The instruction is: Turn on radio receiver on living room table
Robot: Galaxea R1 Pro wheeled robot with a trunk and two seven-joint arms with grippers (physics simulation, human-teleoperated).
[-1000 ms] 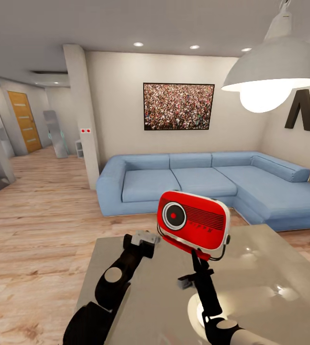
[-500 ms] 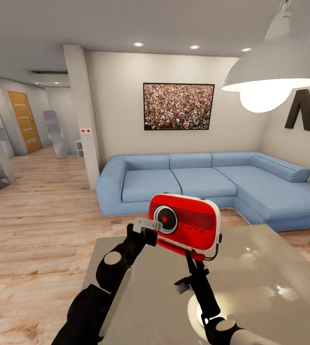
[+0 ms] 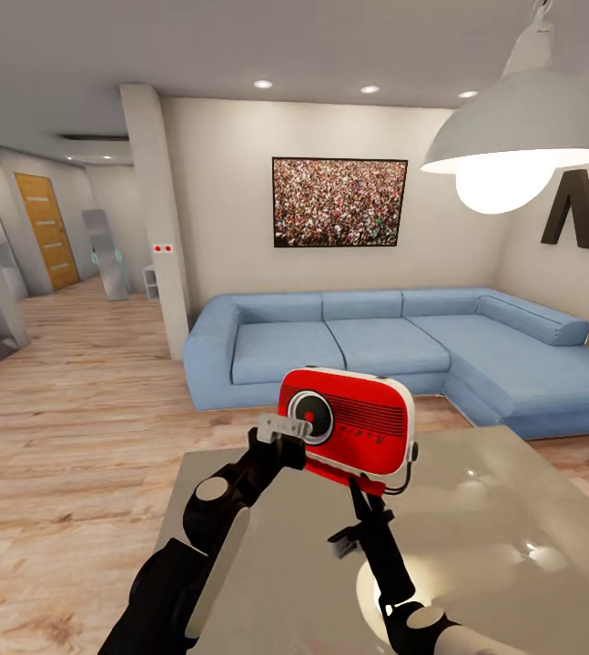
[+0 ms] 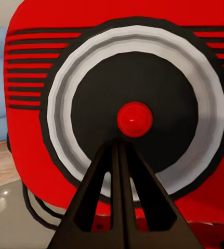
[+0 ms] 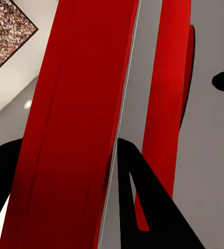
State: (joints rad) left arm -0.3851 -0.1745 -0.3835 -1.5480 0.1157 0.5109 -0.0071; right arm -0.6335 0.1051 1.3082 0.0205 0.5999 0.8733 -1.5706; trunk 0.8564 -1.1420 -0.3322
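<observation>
front: radio (image 3: 347, 433) fills my path, left gripper (image 4: 123, 148) pinched together right at its dial (image 4: 135, 119), no gap | below: right gripper (image 5: 119, 171) clamps its base, blocking that side | table (image 3: 503, 528) right of my arms lies bare, free to pass | overhead right: lamp (image 3: 519, 127) hangs low | beyond: sofa (image 3: 385, 350)

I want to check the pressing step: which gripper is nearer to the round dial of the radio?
Left. The left gripper, fingers together, points at the dial on the radio receiver. The right gripper clamps the radio's bottom edge from below.
</observation>
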